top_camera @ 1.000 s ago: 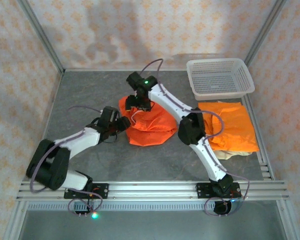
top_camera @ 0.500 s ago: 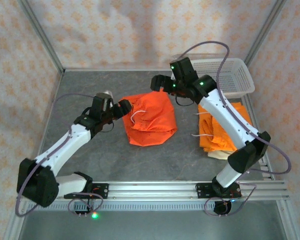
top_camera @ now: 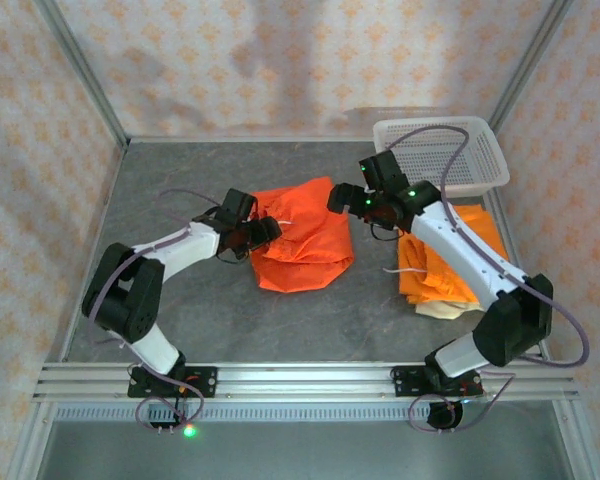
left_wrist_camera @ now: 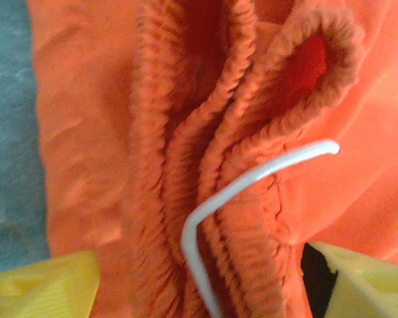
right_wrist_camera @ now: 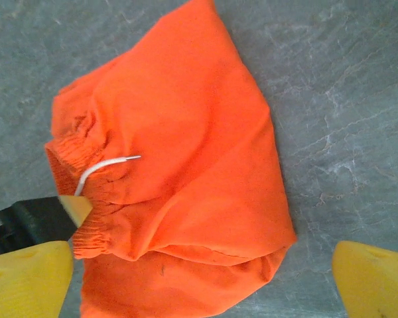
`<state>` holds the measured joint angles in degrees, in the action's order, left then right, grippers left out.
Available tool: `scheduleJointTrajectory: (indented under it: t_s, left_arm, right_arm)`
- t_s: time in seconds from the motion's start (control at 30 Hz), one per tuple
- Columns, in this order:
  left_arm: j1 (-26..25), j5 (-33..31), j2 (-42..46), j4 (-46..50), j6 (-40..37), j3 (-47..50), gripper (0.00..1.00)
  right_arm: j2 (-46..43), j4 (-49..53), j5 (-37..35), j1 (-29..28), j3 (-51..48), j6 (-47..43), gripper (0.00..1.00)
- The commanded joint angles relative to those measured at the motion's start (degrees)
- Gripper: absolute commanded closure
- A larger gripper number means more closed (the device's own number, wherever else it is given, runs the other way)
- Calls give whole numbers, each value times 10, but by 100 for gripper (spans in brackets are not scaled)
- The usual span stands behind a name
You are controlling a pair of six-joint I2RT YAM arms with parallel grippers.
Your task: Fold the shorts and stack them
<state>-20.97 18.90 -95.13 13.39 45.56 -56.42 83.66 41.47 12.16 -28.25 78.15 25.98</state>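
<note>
Both hands have moved since half a second ago: the left hand (top_camera: 262, 232) is in on the waistband, and the right hand (top_camera: 338, 197) has drawn back to the folded orange shorts' far right corner.
Folded orange shorts (top_camera: 302, 243) lie mid-counter (top_camera: 180, 170). The left hand's fingers (left_wrist_camera: 40, 285) are spread either side of the ribbed waistband (left_wrist_camera: 159, 132) and white drawstring (left_wrist_camera: 252, 179), not clenched. The right hand is released, fingers (right_wrist_camera: 375, 281) wide apart, holding nothing. The second orange shorts (top_camera: 430, 285) rest on the beige shorts (top_camera: 445, 310) at right, near the white basket (top_camera: 440, 155).
</note>
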Motion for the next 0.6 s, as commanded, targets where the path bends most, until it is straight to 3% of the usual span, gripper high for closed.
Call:
scheduleJointTrajectory:
  t_s: [0.0, 0.17, 0.27, 0.37, 0.57]
  left_arm:
    - [-3, 4, -25, -20, 8, -19, 25]
    - [-6, 8, -54, -29, 7, -44, 46]
    - [-7, 9, -76, -12, -1, -71, 73]
    - [-11, 1, -69, 21, -21, -97, 92]
    - [-18, -15, 7, 93, -71, -137, 100]
  right_arm:
    - [-18, -7, -22, 6, -13, 1, 1]
    - [-27, -10, -22, 7, -23, 3, 1]
    - [-25, -10, -21, 7, -29, 4, 1]
    - [-28, -7, -25, 8, -31, 3, 0]
    - [-32, -3, -45, 9, -36, -2, 0]
